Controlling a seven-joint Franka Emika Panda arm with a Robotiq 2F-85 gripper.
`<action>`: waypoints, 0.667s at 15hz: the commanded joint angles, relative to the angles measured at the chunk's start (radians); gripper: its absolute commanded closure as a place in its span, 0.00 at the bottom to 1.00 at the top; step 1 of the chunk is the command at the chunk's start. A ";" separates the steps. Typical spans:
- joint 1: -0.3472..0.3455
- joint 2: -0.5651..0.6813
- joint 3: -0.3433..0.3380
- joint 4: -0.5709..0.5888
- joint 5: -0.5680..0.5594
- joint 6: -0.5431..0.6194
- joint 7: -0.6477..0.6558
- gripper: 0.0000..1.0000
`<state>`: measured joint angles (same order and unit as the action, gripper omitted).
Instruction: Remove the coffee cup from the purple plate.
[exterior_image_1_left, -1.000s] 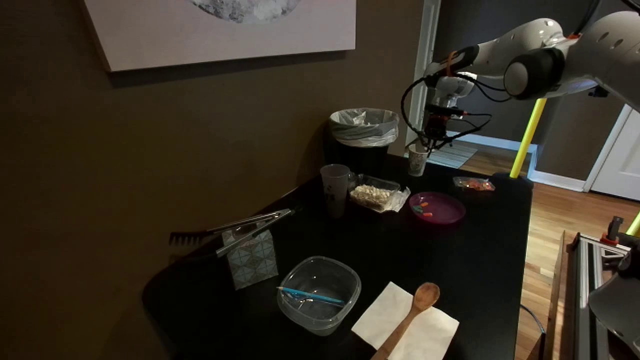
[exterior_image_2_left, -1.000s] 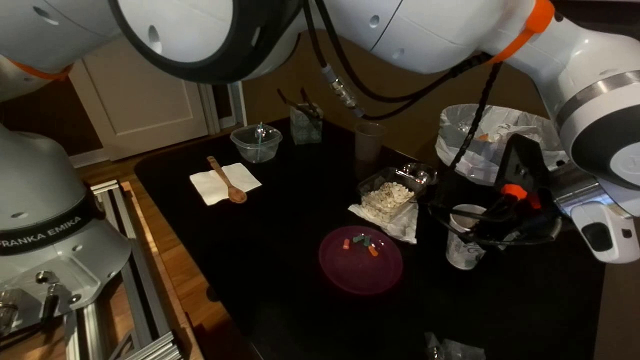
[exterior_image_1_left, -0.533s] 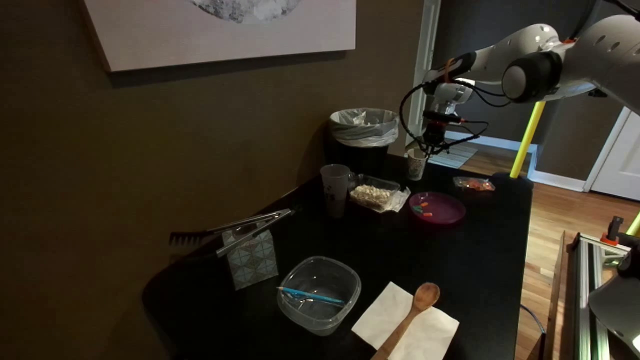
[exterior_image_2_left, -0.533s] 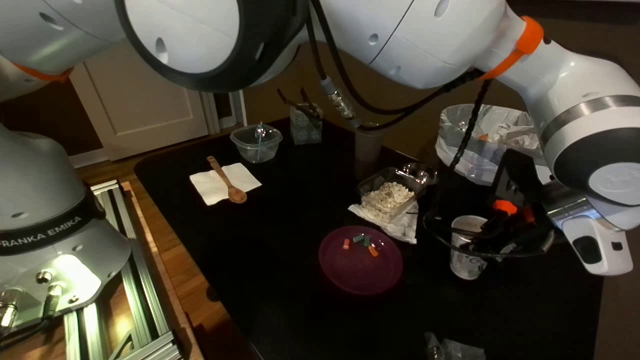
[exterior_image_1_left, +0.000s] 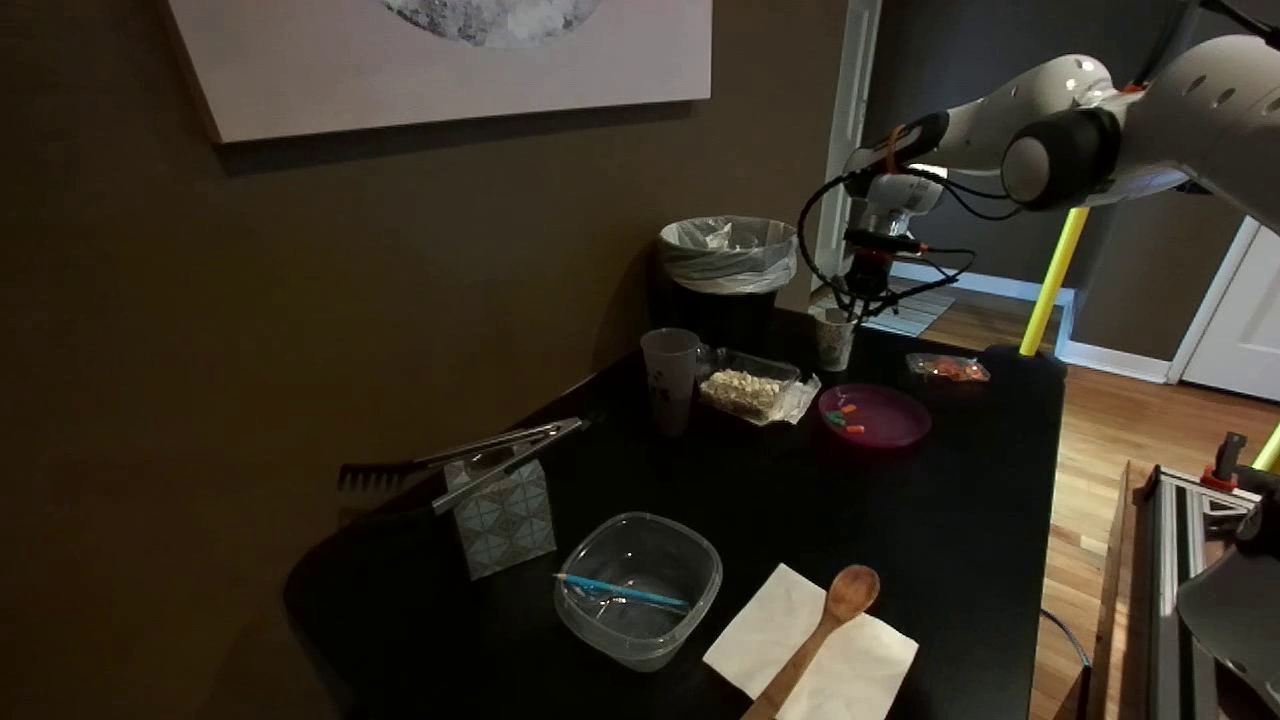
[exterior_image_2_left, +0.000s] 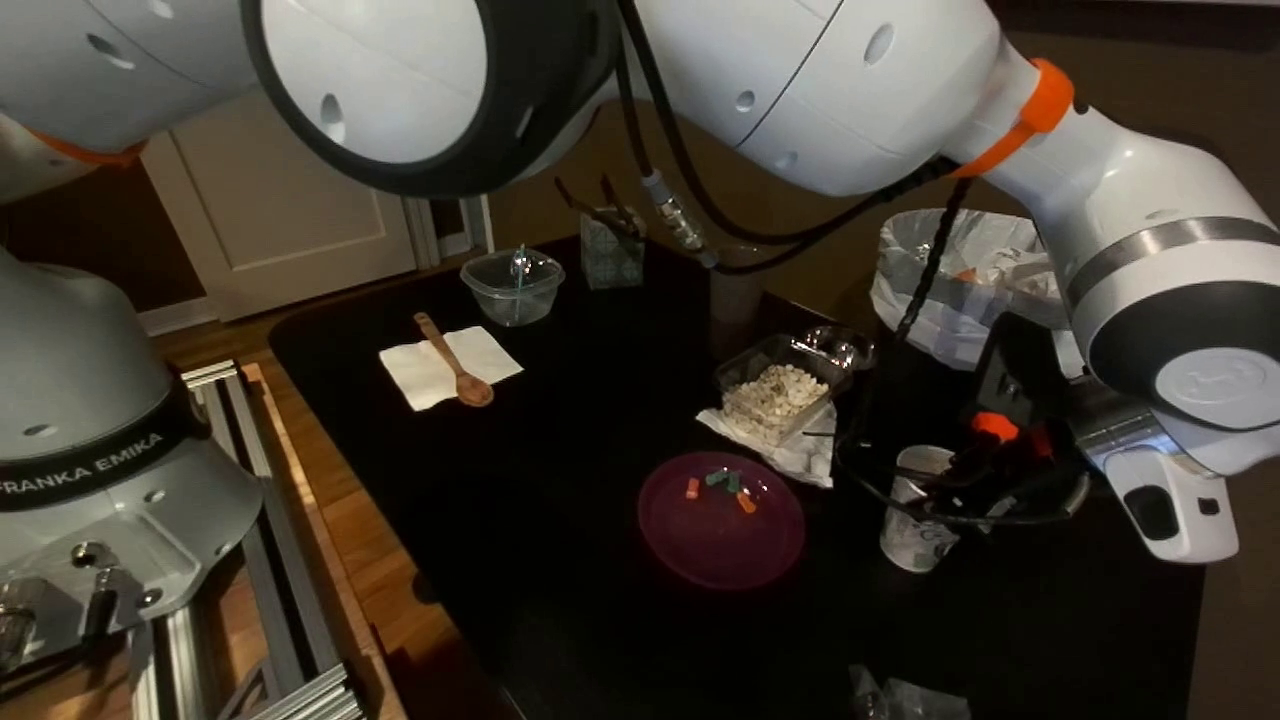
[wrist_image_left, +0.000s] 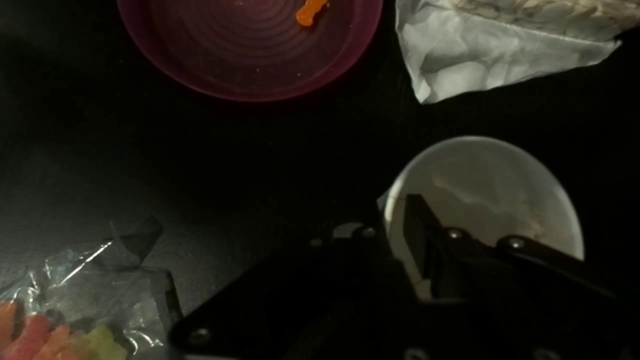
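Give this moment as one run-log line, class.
Round purple plate: holding orange and green pieces; white patterned coffee cup: off plate, whether lifted unclear; black gripper: opening, letting go of cup rim

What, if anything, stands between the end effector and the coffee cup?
Nothing visible: in the wrist view the end effector is letting go of the coffee cup's rim, one finger inside. The cup is already off the purple plate.
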<state>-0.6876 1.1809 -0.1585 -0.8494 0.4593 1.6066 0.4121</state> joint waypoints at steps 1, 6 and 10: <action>0.001 -0.004 -0.005 0.001 -0.005 -0.012 0.014 0.48; -0.007 -0.072 -0.025 -0.017 -0.044 -0.079 -0.049 0.10; -0.042 -0.170 -0.032 -0.033 -0.112 -0.271 -0.270 0.00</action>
<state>-0.7050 1.0917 -0.1882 -0.8435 0.3940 1.4446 0.2925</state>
